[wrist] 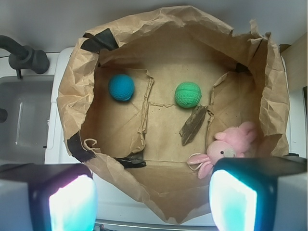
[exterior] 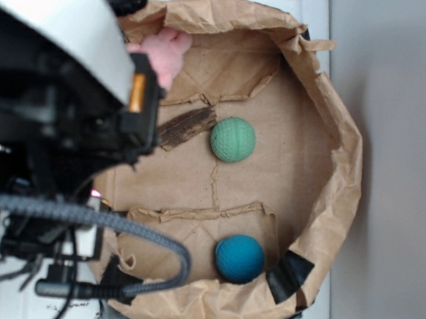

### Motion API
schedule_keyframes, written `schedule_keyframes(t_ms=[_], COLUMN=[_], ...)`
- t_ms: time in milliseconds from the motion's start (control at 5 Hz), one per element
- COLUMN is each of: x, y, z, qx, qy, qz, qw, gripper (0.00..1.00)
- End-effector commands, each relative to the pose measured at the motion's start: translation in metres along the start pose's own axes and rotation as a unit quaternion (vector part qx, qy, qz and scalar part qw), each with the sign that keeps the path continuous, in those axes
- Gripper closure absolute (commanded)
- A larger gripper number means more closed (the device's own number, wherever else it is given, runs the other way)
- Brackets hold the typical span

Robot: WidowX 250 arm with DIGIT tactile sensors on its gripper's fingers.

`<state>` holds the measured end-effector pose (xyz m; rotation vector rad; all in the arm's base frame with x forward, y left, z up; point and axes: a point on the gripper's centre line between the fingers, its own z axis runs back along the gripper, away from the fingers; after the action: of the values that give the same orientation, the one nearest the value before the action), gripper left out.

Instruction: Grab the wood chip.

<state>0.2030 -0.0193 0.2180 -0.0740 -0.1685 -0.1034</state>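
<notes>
The wood chip (exterior: 187, 126) is a flat dark brown bark sliver lying on the floor of a brown paper-lined box, just beside a green ball (exterior: 233, 139). In the wrist view the wood chip (wrist: 193, 124) lies below and right of the green ball (wrist: 187, 94). My gripper (wrist: 153, 204) is open and empty, held high above the near rim of the box, well apart from the chip. Its two fingers (wrist: 72, 204) show at the bottom corners. In the exterior view the arm's body hides the gripper.
A blue ball (exterior: 240, 258) (wrist: 121, 87) sits near the box's other end. A pink plush bunny (exterior: 165, 52) (wrist: 228, 147) lies by the wall close to the chip. Crumpled paper walls (exterior: 341, 173) ring the box. Torn cardboard flaps (exterior: 207, 212) lie on the floor.
</notes>
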Motion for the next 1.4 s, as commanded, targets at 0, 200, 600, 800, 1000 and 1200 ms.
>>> schedule_keyframes(t_ms=[0, 200, 600, 800, 1000, 1200], x=[0.015, 0.034, 0.05, 0.05, 0.05, 0.05], y=[0.001, 0.019, 0.059, 0.059, 0.059, 0.059], z=[-0.03, -0.079, -0.131, -0.131, -0.131, -0.131], qx=[0.027, 0.044, 0.04, 0.04, 0.04, 0.04], qy=[-0.013, 0.014, -0.003, -0.003, -0.003, -0.003], qz=[-0.017, -0.021, -0.076, -0.076, -0.076, -0.076], qw=[0.999, 0.999, 0.996, 0.996, 0.996, 0.996], gripper=[0.0, 0.0, 0.0, 0.0, 0.0, 0.0])
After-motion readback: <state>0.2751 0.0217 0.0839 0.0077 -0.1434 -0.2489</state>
